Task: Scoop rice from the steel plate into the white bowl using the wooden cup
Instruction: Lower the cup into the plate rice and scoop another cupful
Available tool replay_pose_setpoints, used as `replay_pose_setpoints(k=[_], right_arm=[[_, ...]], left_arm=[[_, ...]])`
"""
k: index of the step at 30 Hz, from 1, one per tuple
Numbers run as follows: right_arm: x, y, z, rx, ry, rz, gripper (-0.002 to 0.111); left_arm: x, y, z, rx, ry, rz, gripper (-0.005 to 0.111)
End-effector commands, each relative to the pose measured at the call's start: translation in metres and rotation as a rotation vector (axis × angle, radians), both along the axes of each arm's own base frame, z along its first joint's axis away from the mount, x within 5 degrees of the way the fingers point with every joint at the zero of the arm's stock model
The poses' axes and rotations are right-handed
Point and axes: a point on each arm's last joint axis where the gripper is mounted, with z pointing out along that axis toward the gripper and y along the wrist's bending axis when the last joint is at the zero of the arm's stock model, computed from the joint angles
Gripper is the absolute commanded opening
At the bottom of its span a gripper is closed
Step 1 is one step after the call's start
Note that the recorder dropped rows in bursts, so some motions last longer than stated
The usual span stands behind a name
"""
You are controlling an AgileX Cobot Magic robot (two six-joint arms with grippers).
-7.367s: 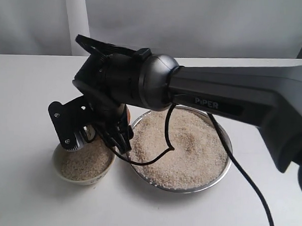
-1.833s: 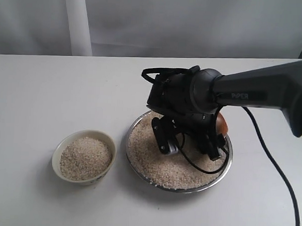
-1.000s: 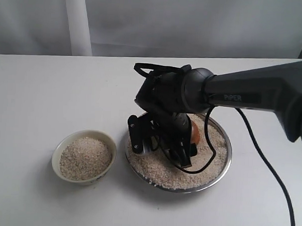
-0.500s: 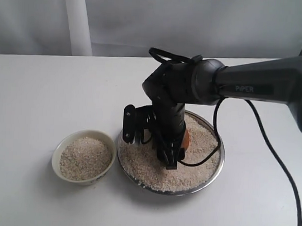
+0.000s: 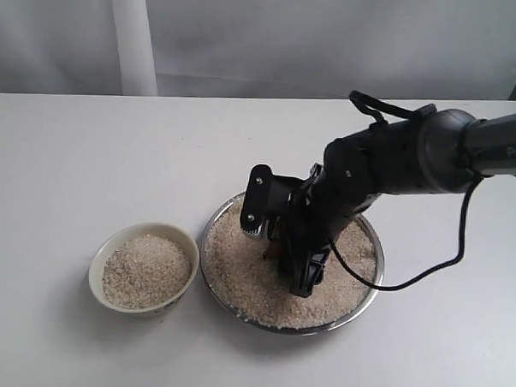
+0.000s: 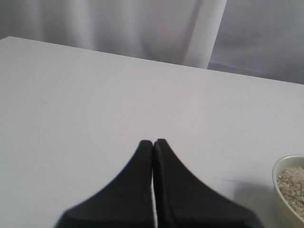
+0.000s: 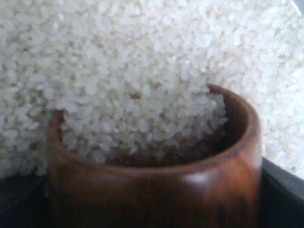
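Observation:
The steel plate (image 5: 363,288) sits at the table's middle, heaped with rice (image 5: 237,274). My right gripper (image 5: 299,272) is down in the plate, shut on the wooden cup (image 7: 156,190), which is almost hidden in the exterior view. The right wrist view shows the cup tipped into the pile, with rice (image 7: 142,114) spilling over its rim into the dark inside. Left of the plate stands the white bowl (image 5: 95,272), nearly full of rice (image 5: 146,270). My left gripper (image 6: 153,142) is shut on nothing above bare table, with the bowl's rim (image 6: 279,172) off to one side.
A black cable (image 5: 444,257) loops from the right arm over the table right of the plate. The white table (image 5: 71,151) runs back to a pale curtain (image 5: 248,39). No visible gap separates bowl and plate.
The right arm has swung over and dropped low, pushing the cup into the rice. The plate slid a little toward the bowl about a second ago. The bowl's rice is unchanged.

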Motion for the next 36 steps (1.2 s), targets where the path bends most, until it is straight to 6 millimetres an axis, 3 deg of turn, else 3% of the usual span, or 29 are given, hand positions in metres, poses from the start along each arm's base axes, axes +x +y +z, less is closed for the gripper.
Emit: replay_pose_setpoints(k=[1, 12, 23, 36], right_arm=[[-0.005, -0.007, -0.007, 0.063, -0.005, -0.053, 0.000], [-0.004, -0.004, -0.005, 0.143, -0.028, -0.119, 0.000], [-0.008, -0.005, 0.040, 0.241, -0.089, -0.153, 0.000], [-0.010, -0.004, 0.046, 0.265, -0.070, -0.170, 0.000]], left_arm=[[0.000, 0.000, 0.002, -0.006, -0.012, -0.001, 0.000], [0.000, 0.000, 0.002, -0.006, -0.012, -0.001, 0.000], [0.000, 0.000, 0.002, -0.006, -0.012, -0.001, 0.000], [0.000, 0.000, 0.002, -0.006, -0.012, -0.001, 0.000]])
